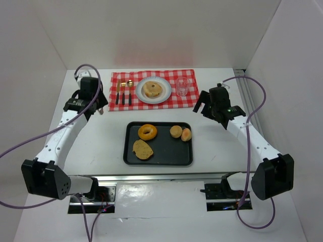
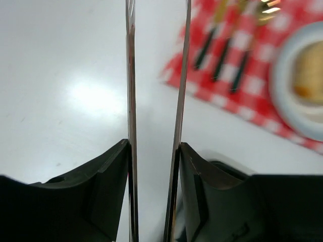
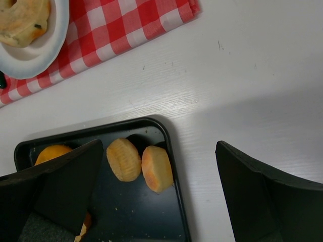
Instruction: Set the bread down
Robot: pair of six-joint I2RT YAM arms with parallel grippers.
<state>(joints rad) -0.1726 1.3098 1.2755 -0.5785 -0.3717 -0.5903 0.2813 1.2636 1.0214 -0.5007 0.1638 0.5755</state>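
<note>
The left gripper [image 1: 97,103] has its black, wedge-shaped fingers closed from outside on a pair of tongs [image 2: 130,91]. The tongs are two thin, flat, shiny metal blades. They stand a little apart and nothing is caught between them. Under the tips is bare white tabletop. The bread [image 1: 151,89] is off to the tongs' right and not touching them. It is a big round pale-tan bun with a matte, slightly bumpy crust and a small dark hole. It lies flat on a smooth white round plate [image 1: 167,91] on a red-and-white checked cloth [image 1: 121,78]. Between tongs and plate lies cutlery [image 1: 123,93] with black handles and gold heads. The right gripper [image 1: 203,106] has its blunt black fingers spread wide and is empty. In its own view the bread sits far to the upper left. Between its fingers is the rounded corner of a black rectangular tray [image 1: 166,151] holding two small golden buns [image 3: 123,160]. A glossy orange-brown donut [image 1: 147,132] and a flat, ragged tan slice [image 1: 143,149] lie further left in the tray. A clear glass [image 1: 182,86] stands on the cloth just ahead of that gripper.
</note>
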